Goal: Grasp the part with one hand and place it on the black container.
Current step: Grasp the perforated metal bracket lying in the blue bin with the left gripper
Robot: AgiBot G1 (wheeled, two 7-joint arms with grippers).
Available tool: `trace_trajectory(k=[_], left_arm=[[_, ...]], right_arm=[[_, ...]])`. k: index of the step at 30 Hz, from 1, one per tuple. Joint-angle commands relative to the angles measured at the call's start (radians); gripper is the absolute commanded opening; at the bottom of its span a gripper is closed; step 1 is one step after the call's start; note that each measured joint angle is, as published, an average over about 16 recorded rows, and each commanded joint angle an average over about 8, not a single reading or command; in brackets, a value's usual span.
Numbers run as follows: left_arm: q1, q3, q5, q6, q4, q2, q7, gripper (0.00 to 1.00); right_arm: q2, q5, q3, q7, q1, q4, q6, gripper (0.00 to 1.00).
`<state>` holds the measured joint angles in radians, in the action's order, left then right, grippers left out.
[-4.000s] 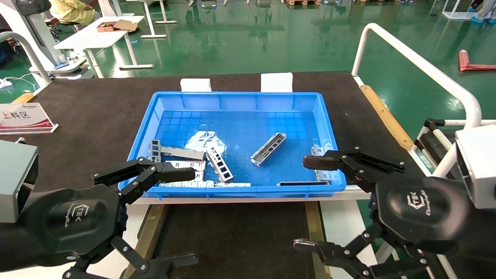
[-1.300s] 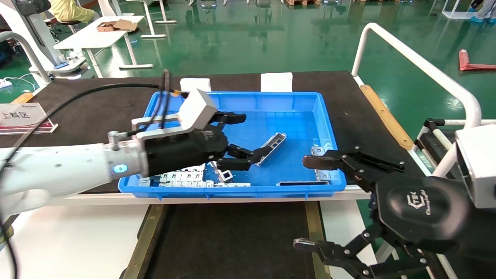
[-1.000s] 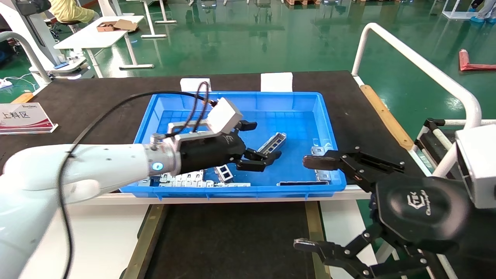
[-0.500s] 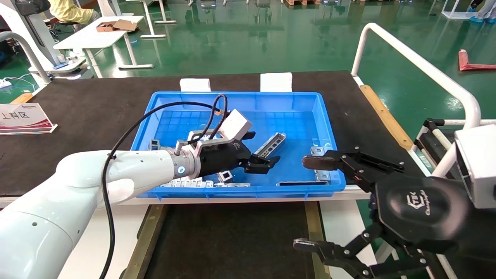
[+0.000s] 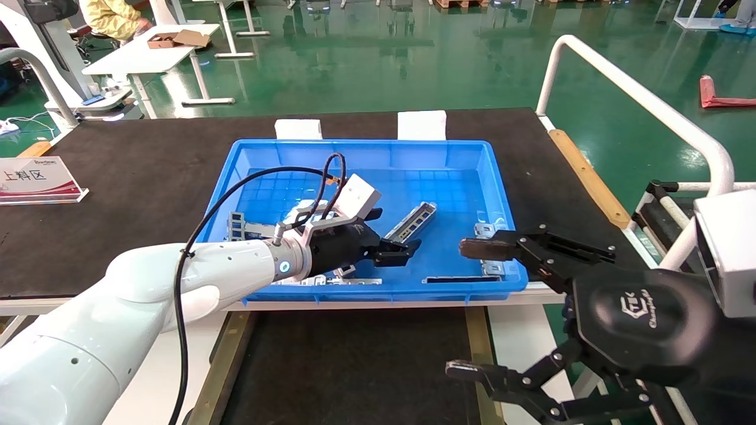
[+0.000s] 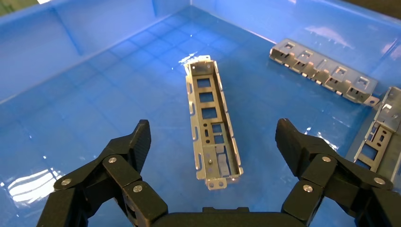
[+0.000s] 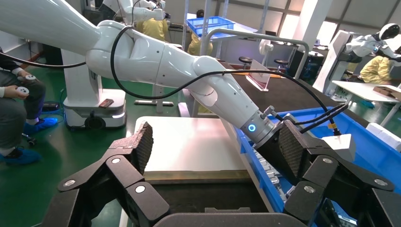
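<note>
Silver-grey sheet metal, thin and stamped: the part (image 5: 411, 222) lies diagonally on the gridded floor of the blue bin (image 5: 502, 195), well apart from the other stampings along the bin's near wall.

Head view: left gripper (image 5: 397, 250) reaches low into the bin on a long, nearly level forearm, fingertips at the part's near end, not yet touching it. Right gripper (image 5: 475, 307) is parked close to the camera at the bin's near right corner, jaws spread wide, nothing held. The black container (image 5: 354, 366) sits below the bin's near edge, between brass-coloured rails, with nothing on its visible surface.

Left wrist view: part (image 6: 211, 120) lies open side up, raised rims along both long edges, rectangular cutouts down the floor. Gripper (image 6: 213, 142) fingers are wide apart, straddling the part's near half with clear gaps either side.

Right wrist view: right gripper (image 7: 215, 146) open, looking toward the left arm's wrist over the bin.

Judgement: light, stiff, probably slippery on wet-looking plastic. Pinch across the two rims near mid-length; an end grip risks pivoting.
</note>
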<state>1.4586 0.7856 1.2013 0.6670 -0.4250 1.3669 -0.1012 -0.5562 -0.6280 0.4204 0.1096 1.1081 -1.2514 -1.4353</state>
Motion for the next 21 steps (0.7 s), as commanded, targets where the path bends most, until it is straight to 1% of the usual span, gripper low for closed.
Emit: trace_trajectory(k=[1,10,21], left_arm=[[-0.001,0.022,-0.016,-0.013,-0.003,-0.001,-0.009,0.0],[-0.001,0.097,-0.082,-0.052,-0.006,-0.002,-0.018,0.0],[0.002,0.165,-0.156,-0.077,0.002,-0.003,-0.009,0.0]], right_arm=[[0.0,0.0,0.0,0.0,0.0,0.0,0.0,0.0],[0.0,0.0,0.0,0.0,0.0,0.0,0.0,0.0],[0.0,0.0,0.0,0.0,0.0,0.0,0.0,0.0]])
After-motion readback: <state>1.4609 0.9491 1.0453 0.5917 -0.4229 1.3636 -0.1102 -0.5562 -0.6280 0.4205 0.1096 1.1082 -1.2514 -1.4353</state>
